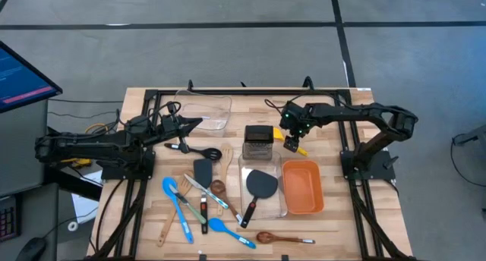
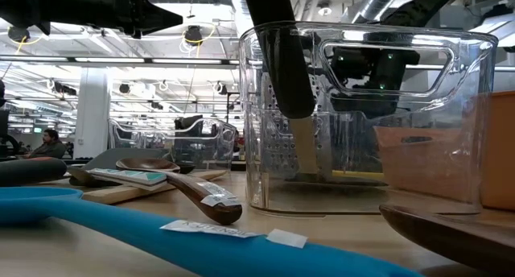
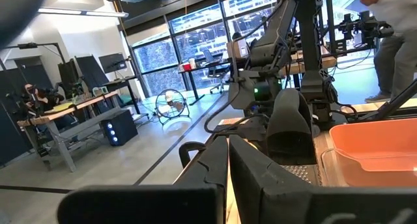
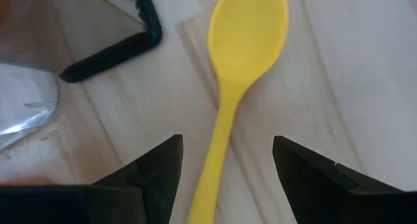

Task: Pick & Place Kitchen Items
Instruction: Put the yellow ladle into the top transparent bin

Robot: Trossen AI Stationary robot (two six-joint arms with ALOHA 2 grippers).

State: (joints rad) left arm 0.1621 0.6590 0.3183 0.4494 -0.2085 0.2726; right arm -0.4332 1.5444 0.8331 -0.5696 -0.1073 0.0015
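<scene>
**Yellow spoon lined up under the right pincer**

What matters for the next move, as we read it, is how the yellow spoon (image 4: 241,68) lies against the right pincer (image 4: 225,162). In the right wrist view the spoon rests flat on the wooden counter (image 4: 339,68), its handle running down between the two dark fingers, a touch nearer one than the other, and its bowl pointing away from the wrist. The long axis runs along the gap, so the fingers would close across the slim handle. They stand wide apart, holding nothing.

From above, the right pincer (image 1: 291,142) hangs over the counter (image 1: 334,215) between the box grater (image 1: 258,142) and the orange bin (image 1: 302,187). The right arm reaches in from its base, folded at the elbow, wrist turned down. We judge a straight descent is what remains.

The left pincer (image 1: 196,124) is shut on nothing, waiting beside the clear container (image 1: 205,109), well apart from the spoon; the right arm is clearly nearer.
</scene>
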